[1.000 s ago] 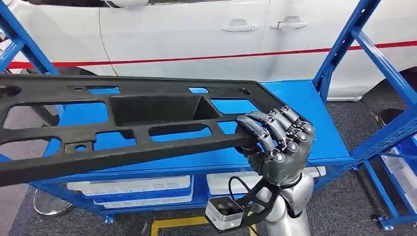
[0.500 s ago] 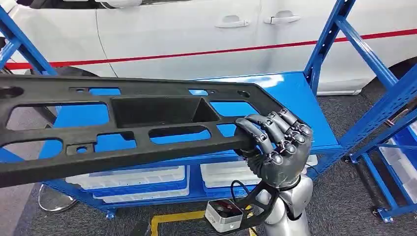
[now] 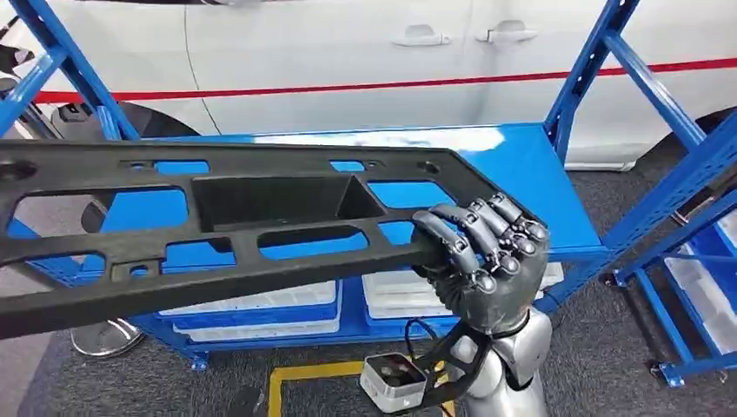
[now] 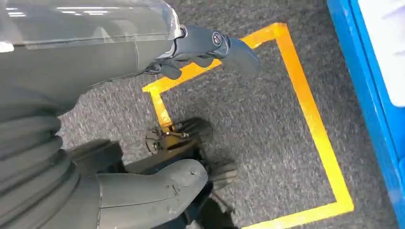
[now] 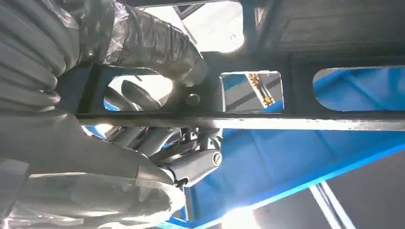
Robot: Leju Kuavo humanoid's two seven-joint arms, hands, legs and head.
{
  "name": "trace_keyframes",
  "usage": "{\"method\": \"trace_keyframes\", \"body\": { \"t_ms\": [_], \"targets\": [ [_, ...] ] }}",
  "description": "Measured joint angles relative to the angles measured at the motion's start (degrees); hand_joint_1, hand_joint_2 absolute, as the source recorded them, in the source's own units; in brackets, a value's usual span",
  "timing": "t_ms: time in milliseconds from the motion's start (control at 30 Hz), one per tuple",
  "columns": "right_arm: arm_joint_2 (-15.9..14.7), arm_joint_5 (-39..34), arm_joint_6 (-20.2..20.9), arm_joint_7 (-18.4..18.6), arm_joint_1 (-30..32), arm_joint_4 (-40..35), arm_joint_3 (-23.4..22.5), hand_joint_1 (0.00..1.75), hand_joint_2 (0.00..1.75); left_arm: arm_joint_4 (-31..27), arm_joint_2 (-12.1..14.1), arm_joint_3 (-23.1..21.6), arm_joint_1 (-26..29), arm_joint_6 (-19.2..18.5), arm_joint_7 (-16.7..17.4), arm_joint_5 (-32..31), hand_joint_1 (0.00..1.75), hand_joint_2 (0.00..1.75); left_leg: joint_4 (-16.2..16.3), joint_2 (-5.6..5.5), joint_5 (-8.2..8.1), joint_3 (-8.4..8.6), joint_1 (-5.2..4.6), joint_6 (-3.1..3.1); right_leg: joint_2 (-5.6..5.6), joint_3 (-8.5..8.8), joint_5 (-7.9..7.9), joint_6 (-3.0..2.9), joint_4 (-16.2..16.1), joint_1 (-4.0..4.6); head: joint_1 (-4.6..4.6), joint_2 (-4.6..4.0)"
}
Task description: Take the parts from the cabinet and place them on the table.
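Right robot hand raised on its silver forearm, fingers curled over the near rail of a long black part, thumb beneath, gripping firmly. Left robot hand hanging low toward the floor, fingers loosely curled, holding nothing.

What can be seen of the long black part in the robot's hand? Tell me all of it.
The black part is a long, flat, matte frame that looks like moulded plastic, with many cut-out windows, small holes and a deep rectangular pocket near its middle. It lies roughly level, above the blue shelf, running off the head view's left edge. The right hand grips its near rail, fingers curled over the top.
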Motion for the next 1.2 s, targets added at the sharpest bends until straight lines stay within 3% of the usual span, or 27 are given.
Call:
{"method": "trace_keyframes", "body": {
  "t_ms": [33, 67, 100, 133, 200, 233, 267, 367, 400, 467, 533, 567, 600, 633, 700, 733, 767, 800, 867, 933, 967, 1000, 1033, 1067, 1100, 1133, 1200],
  "targets": [
    [0.0, 0.2, 0.0, 0.0, 0.0, 0.1, 0.0, 1.75, 1.75, 0.0, 0.0, 0.0, 0.0, -0.1, 0.0, 0.0, 0.00, 1.75, 0.1, 0.08, 0.30, -0.51, -0.06, 0.07, -0.01, -1.42, -2.10, 0.21, 4.2, -0.08, -0.04, 0.00],
    [0.0, 0.3, 0.0, 0.0, 0.0, 0.2, 0.0, 1.75, 1.75, 0.0, 0.0, 0.0, 0.1, -0.2, 0.0, 0.0, 0.00, 1.75, 0.2, 0.15, 0.58, -1.05, -0.07, -0.03, -0.02, -2.12, -2.89, 0.41, 6.8, -0.17, -0.02, 0.00],
    [0.0, 0.3, 0.0, 0.0, 0.0, 0.3, 0.0, 1.75, 1.75, 0.0, -0.1, 0.0, 0.1, -0.3, 0.0, 0.0, 0.00, 1.75, 0.4, 0.15, 0.80, -1.56, -0.05, -0.13, -0.04, -1.38, -2.09, 0.57, 6.6, -0.28, -0.02, 0.00],
    [0.0, 0.3, 0.0, 0.0, 0.0, 0.4, 0.0, 1.75, 1.75, 0.0, -0.1, 0.0, 0.1, -0.3, 0.0, 0.0, 0.00, 1.75, 0.7, 0.15, 0.93, -1.96, 0.00, -0.26, -0.05, 0.30, -0.54, 0.65, 4.4, -0.43, -0.04, 0.00],
    [0.0, 0.3, 0.0, 0.0, 0.0, 0.4, 0.0, 1.75, 1.75, 0.0, -0.3, 0.0, 0.1, -0.3, 0.0, 0.0, 0.00, 1.75, 1.6, 0.11, 0.99, -2.69, 0.10, -0.47, -0.10, 6.55, 3.31, 0.73, -5.3, -0.76, -0.04, 0.00],
    [0.0, 0.3, 0.0, 0.0, 0.0, 0.4, 0.0, 1.75, 1.75, 0.0, -0.3, 0.0, 0.1, -0.3, 0.0, 0.0, 0.00, 1.75, 2.0, 0.10, 0.97, -3.10, 0.09, -0.78, -0.10, 8.22, 2.07, 0.62, -8.7, -0.74, -0.02, 0.00],
    [0.0, 0.3, 0.0, 0.0, 0.0, 0.4, 0.0, 1.75, 1.75, 0.0, -0.4, 0.0, 0.0, -0.3, 0.0, 0.0, 0.00, 1.75, 2.3, 0.03, 1.10, -3.43, -0.09, -1.25, 0.15, 7.98, 3.18, 0.14, -8.2, -0.14, -0.07, 0.00],
    [0.0, 0.3, 0.0, 0.0, 0.0, 0.4, 0.0, 1.75, 1.75, 0.0, -0.4, 0.0, 0.1, -0.3, -0.1, 0.0, 0.00, 1.75, 2.2, 0.00, 1.87, -3.73, -0.09, -2.42, 0.17, 7.32, 3.42, -1.07, -8.6, -0.08, -0.02, 0.00],
    [0.0, 0.4, 0.0, 0.0, 0.0, 0.4, 0.0, 1.75, 1.75, 0.0, -0.4, 0.0, 0.1, -0.3, -0.1, 0.0, 0.00, 1.75, 2.4, -0.07, 1.65, -3.98, 0.07, -2.71, 0.00, 7.07, 3.97, -1.81, -9.1, -0.36, -0.05, 0.00],
    [0.1, 0.7, 0.0, 0.0, 0.0, 0.4, 0.0, 1.75, 1.75, 0.0, -0.4, 0.0, 0.1, -0.3, -0.1, 0.0, 0.00, 1.75, 6.4, -0.07, -2.75, -5.77, 0.29, -3.20, -0.15, 6.33, 4.70, -2.64, -9.1, -0.38, -0.09, 0.00],
    [0.1, 0.8, 0.0, 0.0, 0.0, 0.4, 0.0, 1.75, 1.75, 0.0, -0.4, 0.0, 0.1, -0.4, -0.1, 0.0, 0.00, 1.75, 15.0, -0.04, -7.93, -8.75, 0.36, -3.59, -0.29, 5.31, 5.39, -2.88, -9.1, -0.16, -0.07, 0.00],
    [0.1, 0.9, 0.0, 0.0, 0.0, 0.5, 0.0, 1.75, 1.75, 0.0, -0.4, 0.0, 0.1, -0.4, -0.2, 0.0, 0.00, 1.75, 18.1, -0.04, -9.09, -9.63, 0.36, -3.69, -0.33, 4.78, 5.73, -2.88, -9.0, -0.06, -0.07, 0.00],
    [0.1, 0.9, 0.0, 0.0, 0.0, 0.5, 0.0, 1.75, 1.75, 0.0, -0.4, 0.0, 0.2, -0.4, -0.2, 0.0, 0.00, 1.75, 19.0, -0.04, -8.87, -9.35, 0.36, -3.66, -0.33, 4.21, 6.07, -2.84, -8.9, 0.00, -0.07, 0.00],
    [0.1, 0.9, 0.0, 0.0, 0.0, 0.6, 0.0, 1.75, 1.75, 0.0, -0.4, 0.0, 0.2, -0.4, -0.2, 0.0, 0.00, 1.75, 17.4, -0.04, -7.73, -7.89, 0.35, -3.57, -0.33, 3.72, 6.34, -2.77, -8.7, 0.01, -0.09, 0.00],
    [0.1, 0.9, 0.0, 0.0, 0.0, 0.6, 0.0, 1.75, 1.75, 0.0, -0.4, 0.0, 0.1, -0.5, -0.2, 0.0, 0.00, 1.75, 8.3, -0.04, -3.92, -1.72, 0.35, -3.22, -0.29, 2.95, 6.73, -2.56, -8.3, 0.01, -0.09, 0.00],
    [0.1, 0.9, 0.0, 0.0, 0.0, 0.6, 0.0, 1.75, 1.75, 0.0, -0.4, 0.0, 0.0, -0.5, -0.2, 0.0, 0.00, 1.75, 3.2, -0.07, -3.25, 1.51, 0.33, -2.91, -0.30, 2.83, 6.95, -2.36, -8.2, 0.01, -0.07, 0.00],
    [0.1, 0.9, 0.0, 0.0, 0.0, 0.6, 0.0, 1.75, 1.75, 0.0, -0.4, 0.0, -0.1, -0.5, -0.2, 0.0, 0.00, 1.75, 1.6, -0.17, -4.25, 2.40, 0.02, -2.68, -0.31, 2.71, 7.33, -1.94, -8.4, 0.03, -0.07, 0.00],
    [0.1, 0.9, 0.0, 0.0, 0.0, 0.6, 0.0, 1.75, 1.75, 0.0, -0.4, 0.0, -0.1, -0.5, -0.3, 0.0, 0.00, 1.75, 1.6, -0.24, -3.06, 2.24, -0.35, -2.38, -0.31, 2.73, 7.62, -1.59, -8.5, 0.00, -0.07, 0.00],
    [0.1, 0.9, 0.0, 0.0, 0.0, 0.6, 0.1, 1.75, 1.75, 0.0, -0.4, 0.0, -0.1, -0.5, -0.3, 0.0, 0.00, 1.75, 1.5, -0.26, -2.95, 1.65, -0.49, -1.99, -0.34, 2.85, 8.35, -0.85, -8.8, -0.09, -0.07, 0.00],
    [0.0, 1.0, 0.0, 0.0, 0.0, 0.5, 0.1, 1.75, 1.75, 0.0, -0.5, 0.1, -0.1, -0.5, -0.3, 0.0, 0.00, 1.75, 0.3, 0.08, -1.54, 1.84, 0.19, -0.97, -0.23, 2.62, 7.96, -0.16, -8.5, -0.11, -0.07, 0.00],
    [0.0, 1.0, 0.0, 0.0, 0.0, 0.5, 0.1, 1.75, 1.75, 0.0, -0.5, 0.1, -0.2, -0.6, -0.3, 0.0, 0.00, 1.75, 0.2, 0.14, -1.02, 1.24, 0.07, -0.48, -0.12, 1.78, 5.65, -0.04, -6.8, -0.03, 0.00, 0.00],
    [0.0, 1.0, 0.0, 0.0, 0.0, 0.5, 0.1, 1.75, 1.75, 0.0, -0.5, 0.1, -0.2, -0.6, -0.3, 0.0, 0.00, 1.75, 0.2, 0.21, -0.57, 0.55, 0.04, -0.07, -0.08, 0.33, 2.23, -0.02, -2.9, -0.02, -0.04, 0.00],
    [0.0, 1.0, 0.0, 0.0, 0.0, 0.5, 0.1, 1.75, 1.75, 0.0, -0.5, 0.1, -0.2, -0.6, -0.3, 0.0, 0.00, 1.75, 0.3, 0.25, -0.13, -0.10, -0.08, 0.08, -0.08, -1.14, -0.56, 0.10, 1.6, -0.05, -0.02, 0.00],
    [-0.1, 1.0, 0.0, 0.0, 0.0, 0.5, 0.1, 1.75, 1.75, 0.0, -0.5, 0.1, -0.2, -0.6, -0.3, 0.0, 0.00, 1.75, 0.4, 0.30, 0.24, -0.67, -0.16, 0.10, -0.08, -2.17, -2.21, 0.20, 5.0, -0.06, -0.05, 0.00],
    [-0.1, 1.0, 0.0, 0.0, 0.0, 0.5, 0.1, 1.75, 1.75, 0.0, -0.5, 0.1, -0.1, -0.6, -0.3, 0.0, 0.00, 1.75, 0.6, 0.30, 0.61, -1.34, -0.20, 0.04, -0.09, -2.48, -2.52, 0.31, 7.1, -0.07, -0.04, 0.00],
    [-0.1, 1.0, 0.0, 0.0, 0.0, 0.5, 0.1, 1.75, 1.75, 0.0, -0.5, 0.1, -0.2, -0.6, -0.3, 0.0, 0.00, 1.75, 0.8, 0.30, 0.90, -2.03, -0.20, -0.03, -0.10, -1.46, -1.56, 0.35, 6.6, -0.10, -0.02, 0.00],
    [-0.1, 1.0, 0.0, 0.0, 0.0, 0.5, 0.1, 1.75, 1.75, 0.0, -0.5, 0.1, -0.2, -0.6, -0.3, -0.2, 0.00, 1.75, 1.5, 0.27, 1.27, -3.11, -0.17, -0.29, -0.12, 3.85, 1.80, 0.18, -0.8, -0.17, -0.04, 0.00]
  ]
}}
